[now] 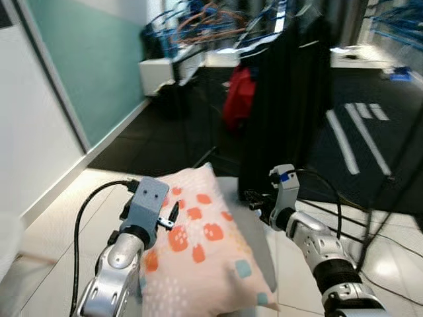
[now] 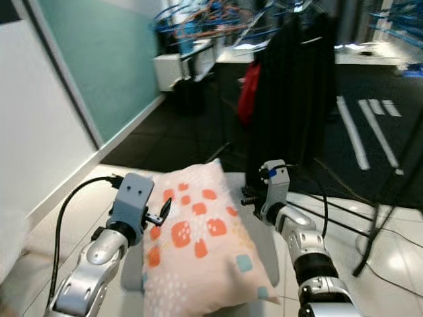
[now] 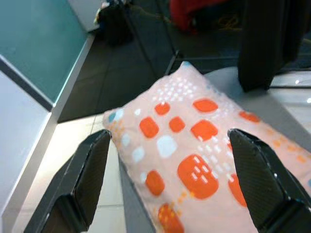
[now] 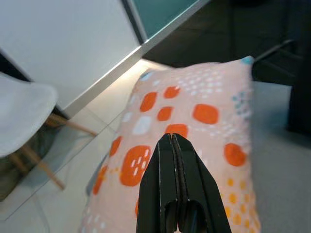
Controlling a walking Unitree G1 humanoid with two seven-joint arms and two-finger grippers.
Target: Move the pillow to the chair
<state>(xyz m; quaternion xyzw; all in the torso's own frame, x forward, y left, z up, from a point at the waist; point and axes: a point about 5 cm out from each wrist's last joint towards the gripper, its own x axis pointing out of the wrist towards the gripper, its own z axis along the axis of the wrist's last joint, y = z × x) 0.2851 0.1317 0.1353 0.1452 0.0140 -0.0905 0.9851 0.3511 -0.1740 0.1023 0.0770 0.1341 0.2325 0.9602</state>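
Note:
A peach pillow [image 1: 198, 244] with orange and blue patches lies on a grey seat-like surface [image 1: 264, 254] between my two arms. My left gripper [image 1: 168, 214] is at the pillow's left edge. In the left wrist view the left gripper [image 3: 168, 136] is open, its fingers [image 3: 92, 170] spread wide on either side of the pillow [image 3: 194, 145]. My right gripper [image 1: 254, 198] hovers just off the pillow's far right corner. It is shut with nothing in it, and in the right wrist view the right gripper [image 4: 170, 138] points across the pillow [image 4: 194, 116].
Black clothes hang from a rack right behind the grey surface, with a red bag [image 1: 239, 99] beyond them. A white chair [image 4: 24, 107] stands to my left. A white and teal wall [image 1: 79, 66] runs along the left. Cables [image 1: 370, 218] trail over the tiles at right.

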